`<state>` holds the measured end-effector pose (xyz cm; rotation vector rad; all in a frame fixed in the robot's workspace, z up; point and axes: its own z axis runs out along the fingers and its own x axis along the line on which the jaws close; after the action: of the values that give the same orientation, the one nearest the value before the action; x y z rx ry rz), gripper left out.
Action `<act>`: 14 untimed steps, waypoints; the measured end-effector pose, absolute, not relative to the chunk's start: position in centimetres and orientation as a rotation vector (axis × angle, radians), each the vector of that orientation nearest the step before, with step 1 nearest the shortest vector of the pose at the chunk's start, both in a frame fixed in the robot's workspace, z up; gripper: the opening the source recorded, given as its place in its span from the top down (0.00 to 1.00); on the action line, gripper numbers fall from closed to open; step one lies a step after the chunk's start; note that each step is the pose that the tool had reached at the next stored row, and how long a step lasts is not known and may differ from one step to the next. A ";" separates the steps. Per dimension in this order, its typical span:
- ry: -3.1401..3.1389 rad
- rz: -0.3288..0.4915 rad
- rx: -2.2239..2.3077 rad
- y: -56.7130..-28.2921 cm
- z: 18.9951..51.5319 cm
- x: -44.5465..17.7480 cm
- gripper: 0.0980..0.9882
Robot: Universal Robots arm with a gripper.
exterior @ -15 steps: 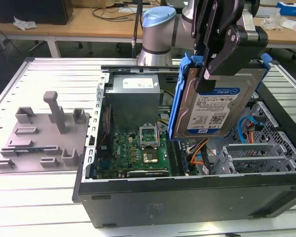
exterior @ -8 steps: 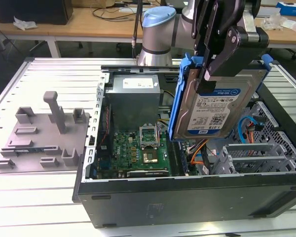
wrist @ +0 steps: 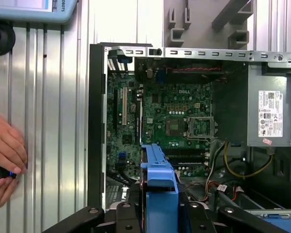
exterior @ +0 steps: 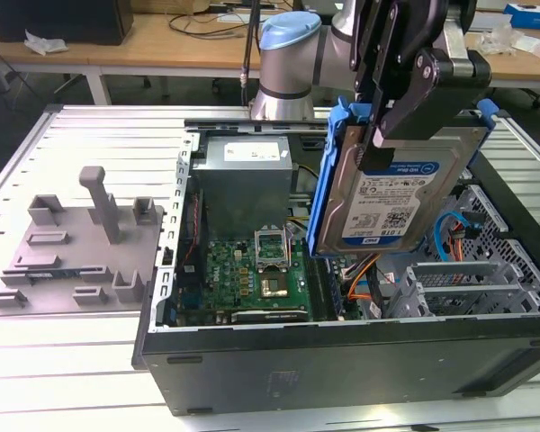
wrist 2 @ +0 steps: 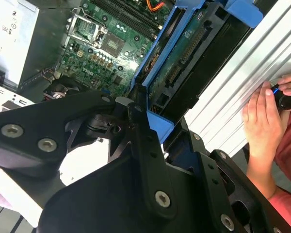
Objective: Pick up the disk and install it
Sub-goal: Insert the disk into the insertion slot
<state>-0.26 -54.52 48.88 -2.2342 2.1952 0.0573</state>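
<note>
The end effector (exterior: 384, 135) is clamped narrow on the top edge of the disk (exterior: 400, 193) and holds it in the air above the open computer case (exterior: 342, 360). In the exterior view the disk hangs on edge, slightly tilted. Its blue-and-white label faces the camera and its blue carrier rails frame its sides. It sits at about 2 o'clock from the green motherboard (exterior: 243, 274), over the case's drive-bay end, where orange and blue cables lie. It touches nothing but the end effector's fingers.

The grey power supply (exterior: 243, 175) with a white sticker stands at 12 o'clock from the motherboard. A grey fixture plate (exterior: 72, 261) with raised blocks lies flat on the ribbed metal surface (exterior: 72, 360), at 9 o'clock from the case and just beside it.

In the second wrist view the disk's underside shows its circuit board between the blue rails. A person's hand (wrist: 5, 150) rests on the surface beside the case, its fingers on a small black object.
</note>
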 end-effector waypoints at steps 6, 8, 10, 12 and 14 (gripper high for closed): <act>2.196 0.057 -2.233 -54.6 48.9 0.5 0.70; 2.197 0.057 -2.233 -54.6 48.9 1.1 0.70; 2.198 0.057 -2.231 -54.6 48.9 1.7 0.70; 2.200 0.057 -2.230 -54.7 48.9 2.3 0.70; 2.201 0.057 -2.228 -54.7 48.9 2.8 0.70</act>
<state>2.80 -54.71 48.88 -2.2278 2.2015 0.0571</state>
